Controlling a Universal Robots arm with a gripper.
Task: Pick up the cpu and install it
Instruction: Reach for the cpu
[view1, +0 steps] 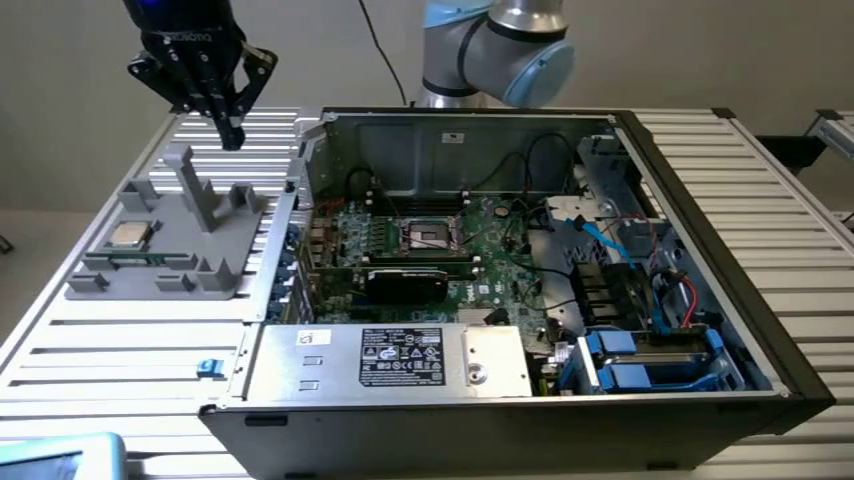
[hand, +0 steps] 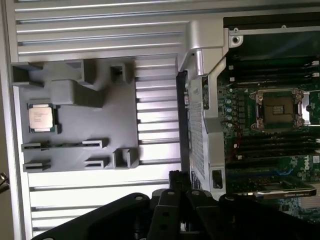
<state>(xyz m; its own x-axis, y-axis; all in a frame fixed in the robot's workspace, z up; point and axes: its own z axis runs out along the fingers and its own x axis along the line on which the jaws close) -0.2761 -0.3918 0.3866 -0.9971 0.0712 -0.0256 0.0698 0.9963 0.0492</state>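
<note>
The cpu (view1: 128, 235) is a small square chip with a silvery top, lying in a recess of the grey parts holder (view1: 200, 250) at the exterior view's left; the wrist view shows the cpu (hand: 41, 118) on the same holder (hand: 90, 125). My black gripper (view1: 231, 135) hangs high above the holder's far end, fingers together and holding nothing. In the wrist view the gripper (hand: 179, 182) points over the slatted table beside the case. The dark square socket (view1: 433, 235) with its metal frame sits on the green motherboard inside the open computer case, also seen as the socket (hand: 277, 108).
The open computer case (view1: 707, 210) fills the middle and right, with cables, blue drive bays (view1: 641, 360) and a power supply (view1: 400, 360) at the front. A black card (view1: 407, 283) stands below the socket. The slatted metal table (view1: 120, 340) surrounds everything.
</note>
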